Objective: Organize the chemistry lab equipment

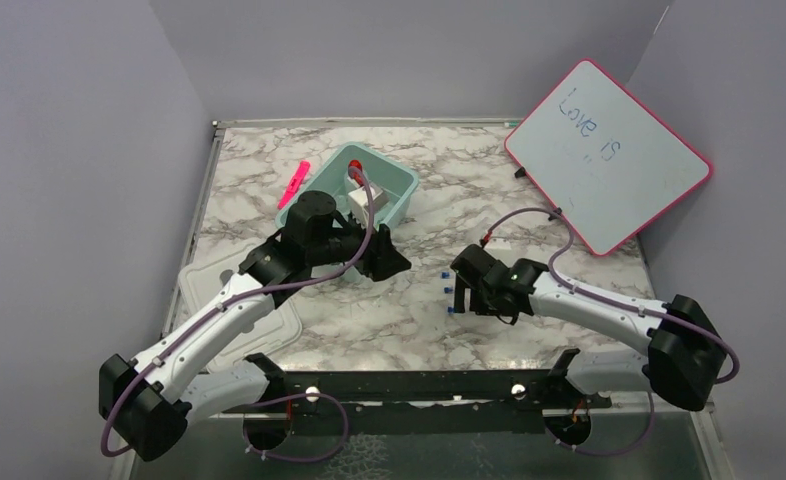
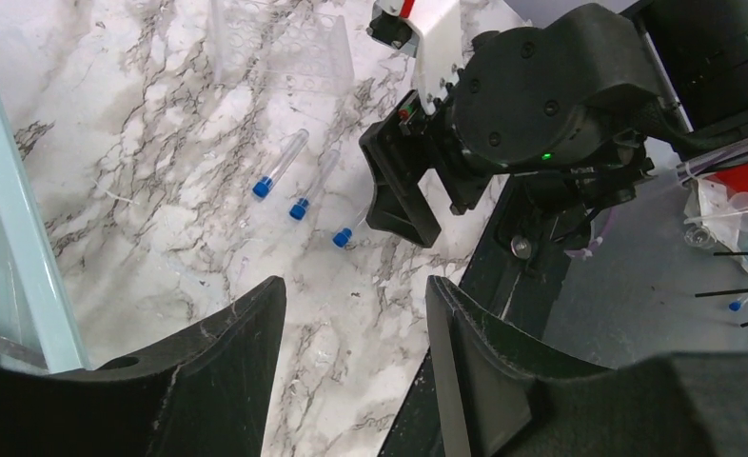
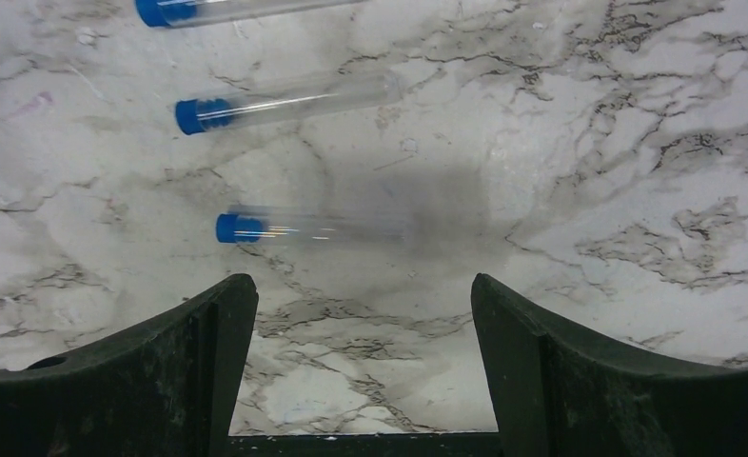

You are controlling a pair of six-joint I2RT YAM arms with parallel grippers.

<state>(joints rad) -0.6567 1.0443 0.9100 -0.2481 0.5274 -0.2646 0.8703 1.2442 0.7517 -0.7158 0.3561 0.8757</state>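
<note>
**Tube pickup pending — right arm over the marble**

Three blue-capped tubes (image 3: 285, 103) lie side by side on the table (image 3: 637, 143), apart from the bin (image 1: 384, 165). The right gripper (image 3: 359, 286) hovers over the nearest tube (image 3: 304, 228), spread wide and empty. That tube looks blurred, possibly rolling. The left gripper (image 2: 356, 293) is also spread and holds nothing. Next move: descend, straddle the tube crosswise, close gently — then carry it to the clear rack (image 2: 285, 48).
</note>
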